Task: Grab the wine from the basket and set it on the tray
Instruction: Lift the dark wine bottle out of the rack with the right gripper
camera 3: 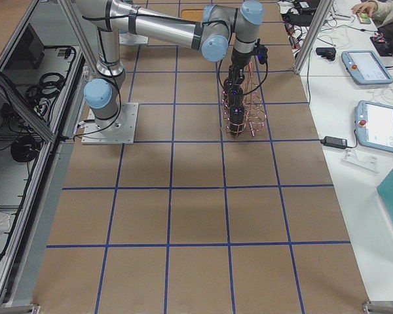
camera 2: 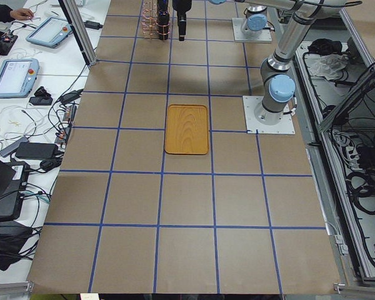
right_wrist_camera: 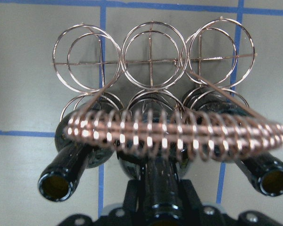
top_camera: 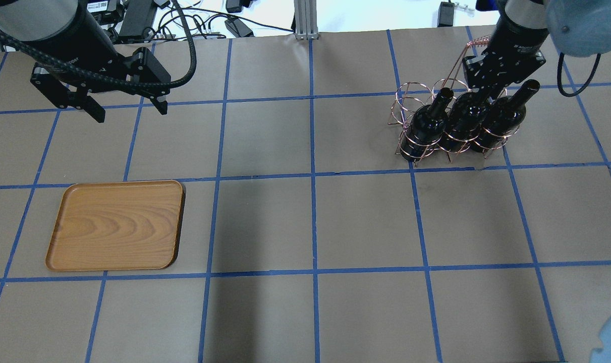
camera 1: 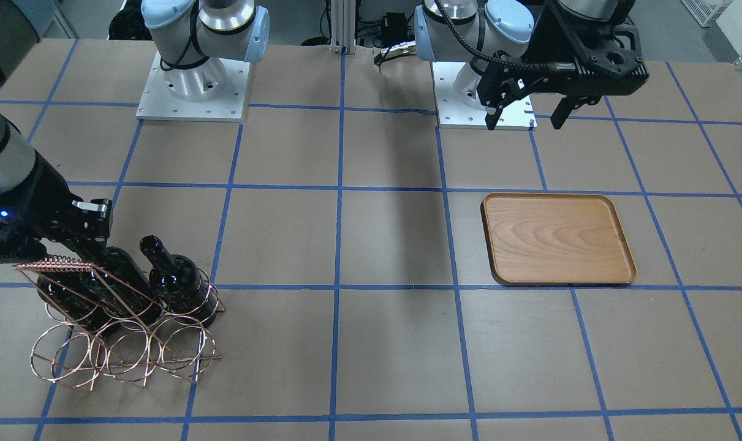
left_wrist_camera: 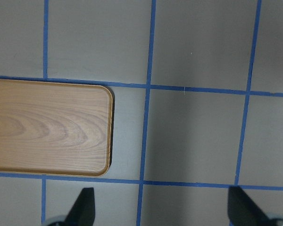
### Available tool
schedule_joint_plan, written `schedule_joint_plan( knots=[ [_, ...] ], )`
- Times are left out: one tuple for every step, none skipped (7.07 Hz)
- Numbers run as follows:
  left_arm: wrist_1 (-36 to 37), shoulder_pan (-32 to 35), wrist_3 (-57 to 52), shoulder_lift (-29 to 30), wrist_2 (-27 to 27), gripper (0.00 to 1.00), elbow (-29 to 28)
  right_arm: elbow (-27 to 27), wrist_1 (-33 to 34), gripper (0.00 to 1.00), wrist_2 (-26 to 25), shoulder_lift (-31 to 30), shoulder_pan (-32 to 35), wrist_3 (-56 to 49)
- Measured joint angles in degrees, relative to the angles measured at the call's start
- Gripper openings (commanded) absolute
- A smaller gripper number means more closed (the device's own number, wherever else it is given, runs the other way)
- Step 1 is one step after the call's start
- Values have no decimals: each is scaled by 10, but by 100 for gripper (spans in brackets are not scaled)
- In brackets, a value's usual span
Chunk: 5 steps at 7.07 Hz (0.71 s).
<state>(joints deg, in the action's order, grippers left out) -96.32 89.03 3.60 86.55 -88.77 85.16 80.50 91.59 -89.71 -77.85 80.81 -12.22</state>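
Three dark glossy wine bottles lie side by side in the copper wire basket [top_camera: 406, 108], necks tilted up towards the robot. In the right wrist view the basket's coiled handle [right_wrist_camera: 179, 136] crosses in front of them. My right gripper [top_camera: 483, 93] is at the middle bottle [top_camera: 461, 123], and its fingers [right_wrist_camera: 134, 200] press both sides of that bottle's neck [right_wrist_camera: 160, 183]. The outer bottles [top_camera: 429, 126] [top_camera: 502, 118] are free. The empty wooden tray [top_camera: 118, 224] lies far to the left. My left gripper [top_camera: 128, 113] hangs open and empty above the table behind the tray [left_wrist_camera: 47, 127].
The table is brown paper with a grid of blue tape lines. The arms' base plates [camera 1: 193, 92] [camera 1: 484, 98] are bolted at the robot's edge. Cables and an aluminium post [top_camera: 302, 20] are at the far edge. Operators' desks with tablets [camera 3: 370, 65] stand beyond the table.
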Motion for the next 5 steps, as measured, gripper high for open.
schedule_joint_plan(
  knots=[
    [0,0,0,0,0,100,0,-42,-62,8,8,-15,1,2],
    [0,0,0,0,0,100,0,-74,-116,7,7,-37,2,3],
    [0,0,0,0,0,100,0,-88,-161,7,6,-66,8,13],
    [-1,0,0,0,0,100,0,-93,-200,5,6,-94,26,42],
    [-1,0,0,0,0,100,0,-93,-223,4,9,-109,62,90]
  ],
)
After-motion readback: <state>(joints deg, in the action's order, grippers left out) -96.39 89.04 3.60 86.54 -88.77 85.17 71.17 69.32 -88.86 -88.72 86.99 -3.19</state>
